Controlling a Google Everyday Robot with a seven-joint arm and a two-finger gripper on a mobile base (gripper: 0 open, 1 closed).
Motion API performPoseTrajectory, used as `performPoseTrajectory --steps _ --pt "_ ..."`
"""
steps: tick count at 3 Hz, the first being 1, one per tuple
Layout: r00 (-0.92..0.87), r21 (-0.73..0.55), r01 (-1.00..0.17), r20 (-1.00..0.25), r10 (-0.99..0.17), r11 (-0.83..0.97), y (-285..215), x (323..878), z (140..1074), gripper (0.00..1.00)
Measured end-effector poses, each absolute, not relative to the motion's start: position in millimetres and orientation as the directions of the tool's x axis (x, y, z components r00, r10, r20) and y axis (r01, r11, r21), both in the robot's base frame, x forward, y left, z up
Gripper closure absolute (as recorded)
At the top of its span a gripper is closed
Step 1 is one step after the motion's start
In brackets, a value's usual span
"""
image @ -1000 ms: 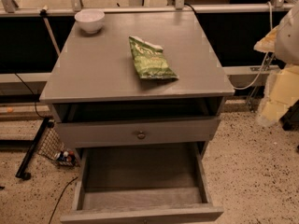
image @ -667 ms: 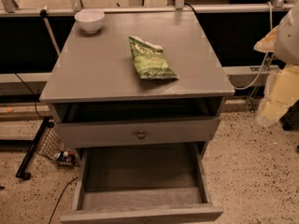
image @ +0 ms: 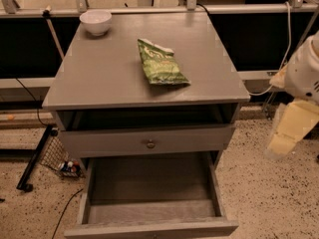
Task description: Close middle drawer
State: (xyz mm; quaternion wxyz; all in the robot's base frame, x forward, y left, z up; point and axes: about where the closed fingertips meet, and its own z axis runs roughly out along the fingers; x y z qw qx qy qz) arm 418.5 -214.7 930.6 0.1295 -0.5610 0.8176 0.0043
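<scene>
Gripper (image: 290,129) sinks off the cabinet's (image: 109,68) right edge
Its grip is open wide; middle drawer (image: 149,210) stands pulled out, needing your front push.

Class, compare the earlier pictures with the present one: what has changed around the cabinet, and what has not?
The gripper, out at the right of the cabinet, has dropped a little lower, touching nothing. The middle drawer stays pulled out, untouched; the bowl and the green chip bag lie where they were on the top.
</scene>
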Motion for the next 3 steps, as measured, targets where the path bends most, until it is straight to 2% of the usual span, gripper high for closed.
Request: performPoseTrajectory --steps 3 --pt "-0.526 0.065 -0.85 -0.121 -0.842 0.522 -208 368 791 0.0"
